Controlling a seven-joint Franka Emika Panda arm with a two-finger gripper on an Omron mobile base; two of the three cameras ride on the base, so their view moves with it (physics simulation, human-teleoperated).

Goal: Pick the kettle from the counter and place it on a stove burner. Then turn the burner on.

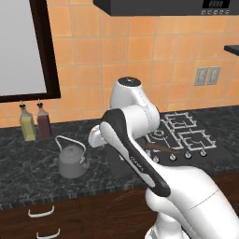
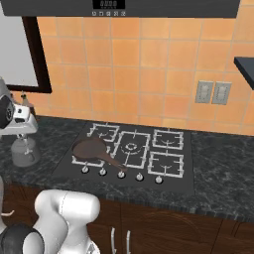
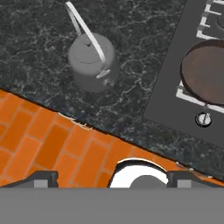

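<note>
**Kettle on table, hand open above it**

Your kettle (image 1: 73, 161) sits upright on the black table (image 1: 28, 172), left of the cooktop (image 2: 196, 163), not on a burner (image 2: 131, 144). Hand (image 3: 111, 177) is up above it w/ jaws wide apart, gripping nothing. Brown frying pan (image 2: 92, 148) sits on the front-left grate. Two bottles (image 1: 35, 122) stand behind the kettle by the wall.

My arm (image 1: 140, 163) rises from the base, elbow bent high, forearm angled down and forward; the gripper (image 3: 111, 177) has its fingers spread wide, holding nothing.
</note>
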